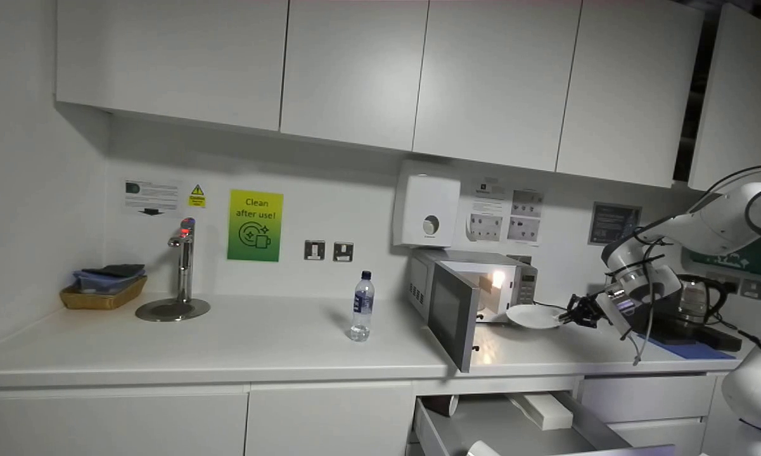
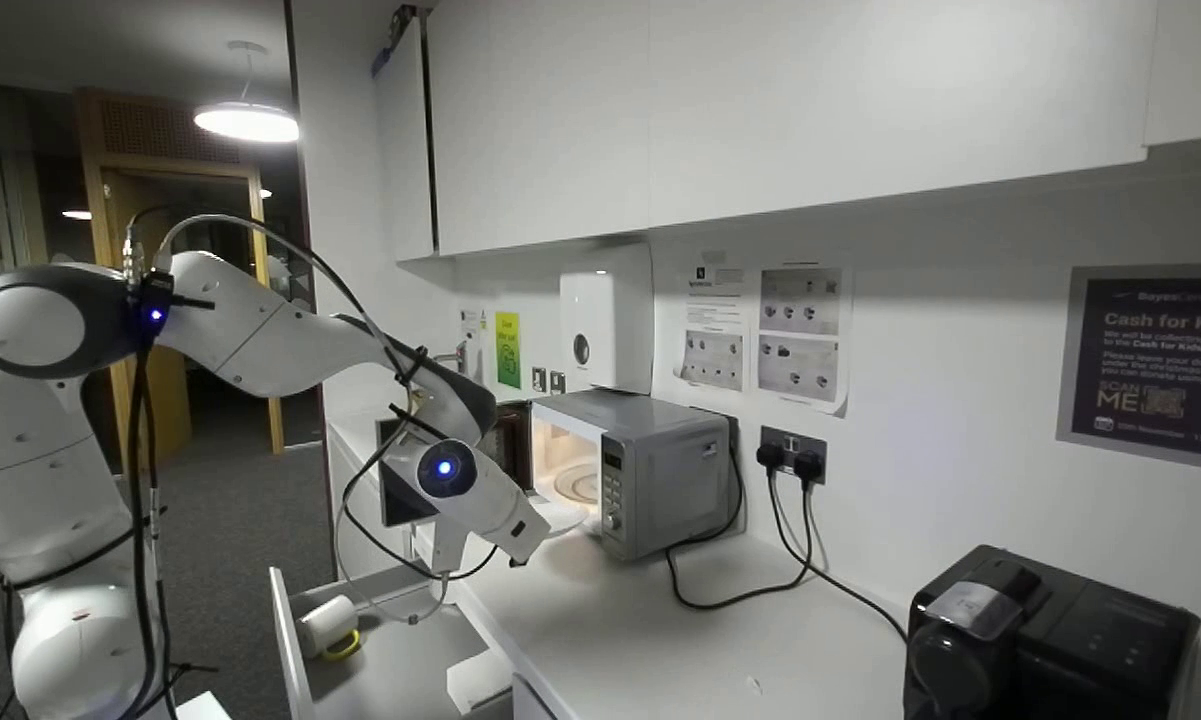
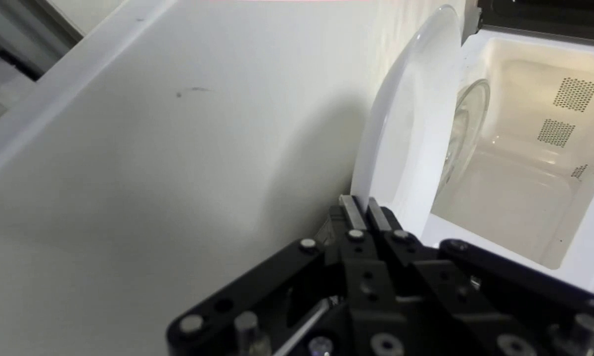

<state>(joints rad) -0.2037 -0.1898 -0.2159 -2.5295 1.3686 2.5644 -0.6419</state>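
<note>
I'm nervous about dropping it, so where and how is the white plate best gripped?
Probably best: pinch the white plate by its thin rim, one jaw on each face, coming from the end away from the open microwave door. It's broad and shallow, so an edge pinch should suit narrow jaws; the gripper holds it that way now.

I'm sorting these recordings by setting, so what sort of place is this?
Most likely a shared kitchenette, perhaps in a workplace: an open microwave and a tap stand on a white counter, and a yellow-green sign above it reads "Clean after use!"
</note>
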